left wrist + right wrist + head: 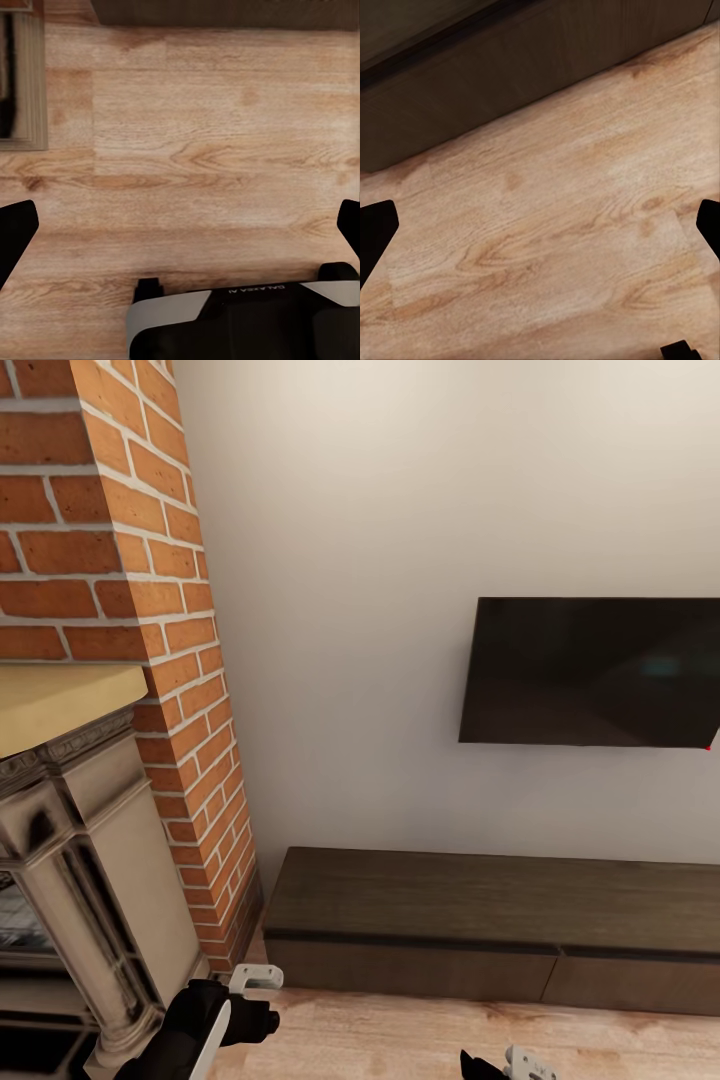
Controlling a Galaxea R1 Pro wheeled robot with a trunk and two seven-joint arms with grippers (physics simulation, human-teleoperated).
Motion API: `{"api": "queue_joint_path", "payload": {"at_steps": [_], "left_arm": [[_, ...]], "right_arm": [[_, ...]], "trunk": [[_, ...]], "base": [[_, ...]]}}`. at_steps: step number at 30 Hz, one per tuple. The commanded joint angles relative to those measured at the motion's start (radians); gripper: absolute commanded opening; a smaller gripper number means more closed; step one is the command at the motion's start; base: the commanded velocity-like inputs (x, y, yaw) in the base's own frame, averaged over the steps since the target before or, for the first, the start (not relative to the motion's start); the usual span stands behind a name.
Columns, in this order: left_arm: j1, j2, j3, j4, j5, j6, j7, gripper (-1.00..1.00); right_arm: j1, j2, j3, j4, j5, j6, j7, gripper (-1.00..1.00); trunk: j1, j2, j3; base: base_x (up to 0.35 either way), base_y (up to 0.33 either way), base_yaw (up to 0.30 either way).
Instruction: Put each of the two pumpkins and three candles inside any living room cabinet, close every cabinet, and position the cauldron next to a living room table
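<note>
The cabinet [480,920] is a long, low, dark brown unit against the wall under the TV, and its flat drawer fronts sit flush and shut. Its front also crosses the right wrist view [472,82] and edges the left wrist view [225,11]. My left gripper [180,232] hangs open over bare wood floor, its black fingers [15,232] wide apart and holding nothing. My right gripper [540,232] is open too, empty, over the floor just in front of the cabinet. The pumpkins, candles, cauldron and table are out of view.
A red brick chimney [110,540] with a carved stone fireplace surround [90,860] stands close on the left. A black TV [590,670] hangs on the pale wall. Wood floor [400,1040] runs between me and the cabinet. My own base [240,322] shows under the left gripper.
</note>
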Motion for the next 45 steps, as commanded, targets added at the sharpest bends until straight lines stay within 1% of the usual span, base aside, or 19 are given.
{"api": "queue_joint_path", "payload": {"at_steps": [1,20,28,33,40,45], "left_arm": [[-0.001,0.0,0.0,-0.001,0.003,0.005,-0.002,1.0],[-0.001,0.001,0.0,-0.001,0.008,0.004,-0.002,1.0],[-0.001,0.001,0.0,0.0,0.008,0.003,-0.002,1.0],[-0.001,0.0,-0.002,0.0,0.008,0.003,-0.002,1.0],[0.001,0.0,-0.04,0.009,0.009,-0.001,-0.002,1.0],[0.001,0.0,-0.06,0.011,0.008,-0.003,-0.01,1.0]], "right_arm": [[0.0,0.0,-0.001,-0.003,-0.006,0.005,-0.004,1.0],[0.0,0.002,-0.003,-0.001,-0.01,-0.001,-0.004,1.0],[0.0,0.002,-0.003,-0.001,-0.014,-0.019,-0.004,1.0],[0.0,0.002,-0.003,0.0,-0.015,-0.021,-0.004,1.0],[0.0,0.002,-0.003,-0.001,-0.014,-0.023,-0.003,1.0],[0.0,0.002,-0.001,-0.001,-0.012,-0.029,-0.002,1.0]], "trunk": [[0.0,-0.002,-0.002],[0.073,-0.135,-0.06],[0.104,-0.191,-0.085],[0.104,-0.191,-0.085],[0.104,-0.191,-0.082],[0.104,-0.191,-0.081]], "base": [[0.0,0.0,0.0],[0.0,0.0,-0.029],[0.0,0.0,0.0],[0.0,0.0,-0.003],[-0.006,0.0,-0.194],[-0.209,0.0,-0.119]]}}
